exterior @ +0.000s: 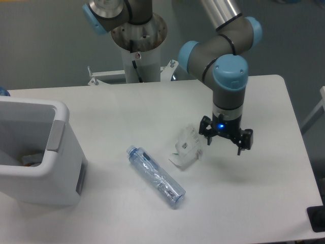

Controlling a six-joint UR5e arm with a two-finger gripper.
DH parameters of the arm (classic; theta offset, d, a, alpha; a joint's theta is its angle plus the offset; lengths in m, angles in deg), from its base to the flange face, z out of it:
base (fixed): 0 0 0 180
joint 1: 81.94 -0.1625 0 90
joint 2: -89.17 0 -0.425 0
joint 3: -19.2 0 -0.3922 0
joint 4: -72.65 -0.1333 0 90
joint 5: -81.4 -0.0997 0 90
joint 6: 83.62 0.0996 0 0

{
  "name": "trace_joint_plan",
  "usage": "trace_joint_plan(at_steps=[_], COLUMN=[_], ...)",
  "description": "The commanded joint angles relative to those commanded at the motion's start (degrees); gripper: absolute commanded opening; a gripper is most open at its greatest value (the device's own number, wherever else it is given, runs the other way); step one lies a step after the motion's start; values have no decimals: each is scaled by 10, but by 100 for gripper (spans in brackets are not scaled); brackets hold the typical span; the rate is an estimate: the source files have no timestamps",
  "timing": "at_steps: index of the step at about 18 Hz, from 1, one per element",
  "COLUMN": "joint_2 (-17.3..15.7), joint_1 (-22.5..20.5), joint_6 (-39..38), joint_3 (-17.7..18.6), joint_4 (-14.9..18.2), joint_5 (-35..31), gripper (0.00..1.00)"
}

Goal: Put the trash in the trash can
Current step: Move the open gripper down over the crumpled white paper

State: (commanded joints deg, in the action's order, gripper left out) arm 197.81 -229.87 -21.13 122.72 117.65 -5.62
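Note:
Two pieces of trash lie on the white table. A clear bluish crushed plastic bottle (155, 176) lies diagonally near the middle front. A crumpled white wrapper (186, 147) with small print lies just right of it. My gripper (223, 144) hangs open above the table, just to the right of the wrapper, with nothing between its fingers. The white boxy trash can (35, 152) stands at the far left, its opening facing up and something lying inside it.
The arm's base column (137, 40) stands at the back edge of the table (264, 203). A dark object (316, 218) sits at the front right corner. The table's right edge is close to the gripper's side.

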Motion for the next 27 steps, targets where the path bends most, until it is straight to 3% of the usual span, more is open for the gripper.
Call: trace_joint_plan(at_steps=[8,14,22,23,24,26,27], joint_2=[-6,-10,-11,-9,-5,-5,-5], joint_1=[37,52,61,62,62,62,62], joint_6=[-2,-4,-15,-15,-15,-16,-16], joint_3=[21,68,69,69,69,67,65], joint_4=[5,7,29,28,28,26,27], joint_5=[-4,-6,-7,-7,-7,-6,-6], gripper=[100,100,100,97,83,52,27])
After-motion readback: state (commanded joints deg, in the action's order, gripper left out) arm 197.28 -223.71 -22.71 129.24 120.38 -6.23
